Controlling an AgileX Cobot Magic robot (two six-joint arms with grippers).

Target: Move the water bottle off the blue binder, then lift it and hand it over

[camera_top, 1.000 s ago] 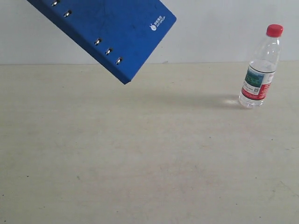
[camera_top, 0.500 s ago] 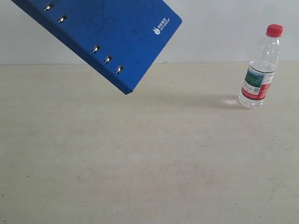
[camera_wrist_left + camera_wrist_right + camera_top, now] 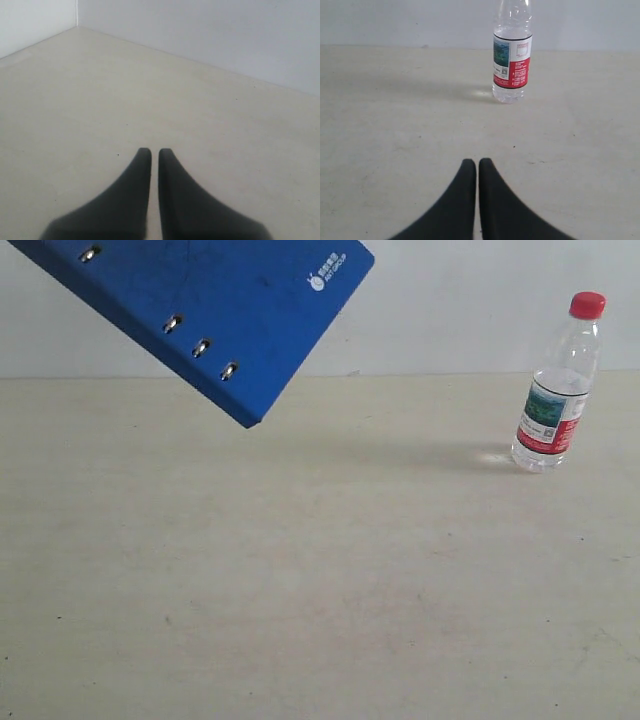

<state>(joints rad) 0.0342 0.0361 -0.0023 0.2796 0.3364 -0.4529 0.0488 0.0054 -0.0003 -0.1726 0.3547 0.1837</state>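
Beige table (image 3: pixel 300 590) — pale wall (image 3: pixel 480 300)

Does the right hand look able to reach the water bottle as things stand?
Probably yes: the water bottle stands upright ahead of the right hand with only bare table between them. The hand is shut, so it must open first.

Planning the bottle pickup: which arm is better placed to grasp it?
Right, probably. The water bottle stands upright ahead of the right gripper; the left gripper faces only table, no bottle.
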